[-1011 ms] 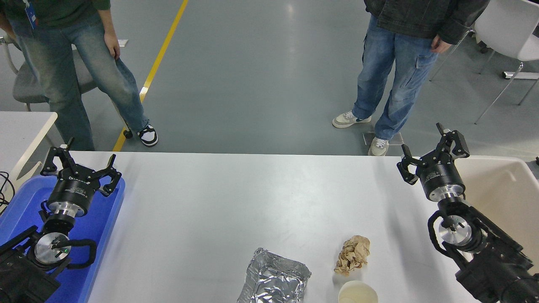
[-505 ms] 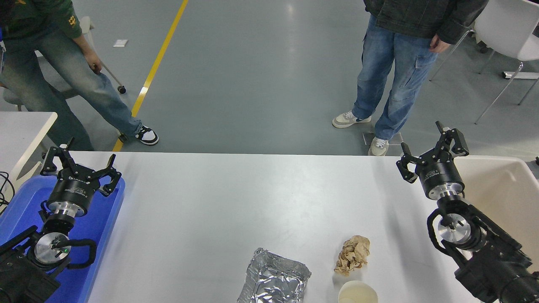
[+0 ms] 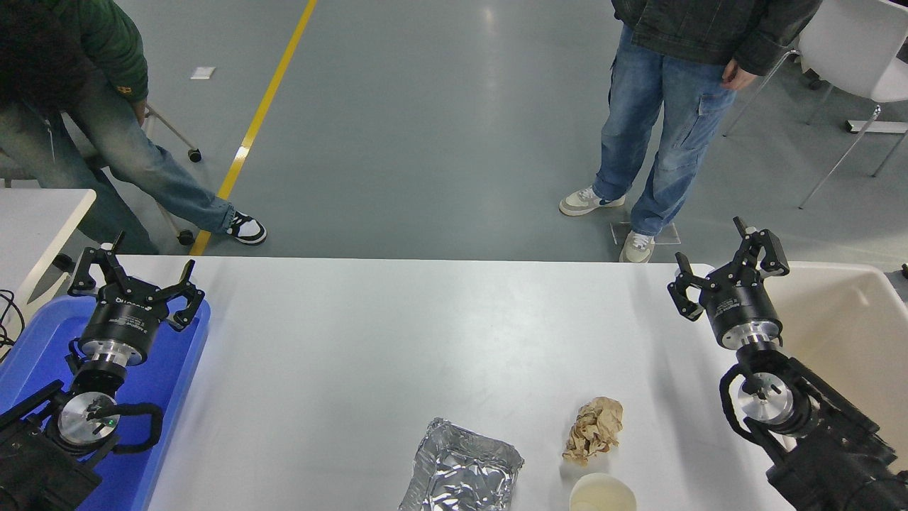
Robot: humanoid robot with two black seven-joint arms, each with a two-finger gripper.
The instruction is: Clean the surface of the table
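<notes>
Black right gripper (image 3: pixel 728 268), fingers spread and empty, had barely shifted; crumpled brown paper (image 3: pixel 594 429) remained on the grey-white table surface (image 3: pixel 397 341); left gripper (image 3: pixel 133 278) parked, splayed, far left.

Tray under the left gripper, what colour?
Blue. The tray sits under the left gripper; it shows plainly in the head view.

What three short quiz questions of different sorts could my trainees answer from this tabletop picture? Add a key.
1. True or false: the right gripper holds the crumpled brown paper.
2. Which lies nearest the foil tray? A) blue tray B) crumpled brown paper C) left gripper
3. Fill in: the paper cup stands at the table surface's ____ edge.

Key: 1 false; 2 B; 3 near.
</notes>
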